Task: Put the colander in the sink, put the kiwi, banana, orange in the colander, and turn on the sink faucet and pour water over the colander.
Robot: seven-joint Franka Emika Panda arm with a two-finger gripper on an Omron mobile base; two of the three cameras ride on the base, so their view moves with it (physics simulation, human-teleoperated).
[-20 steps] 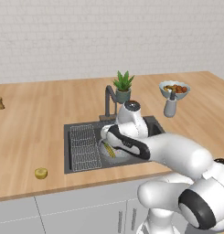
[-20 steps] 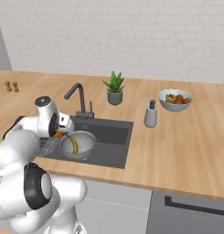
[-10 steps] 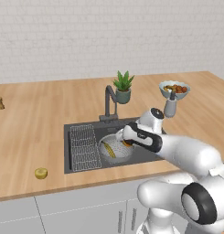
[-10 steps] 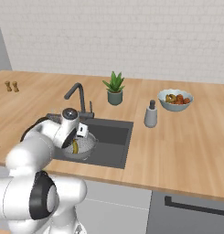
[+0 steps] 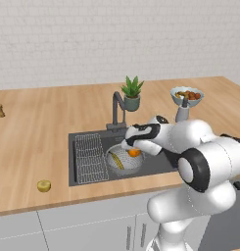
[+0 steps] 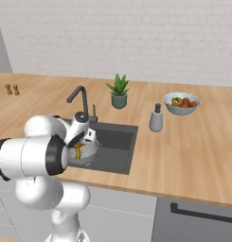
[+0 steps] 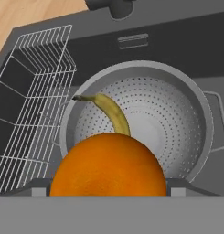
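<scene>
Above the round silver-grey perforated metal colander [image 7: 145,116], which sits in the dark grey rectangular sink [image 5: 87,177] at about 3 o'clock from the white wire grid rack [image 7: 31,105], the claw [image 5: 132,150] holds the bright orange ball [image 7: 109,165] between widely spread jaws. Inside the colander lies the slim yellow curved banana [image 7: 111,114], and the small yellow-green kiwi [image 5: 43,185] rests on the wooden surface [image 5: 38,137] at about 8 o'clock from the sink, well apart from it.
</scene>
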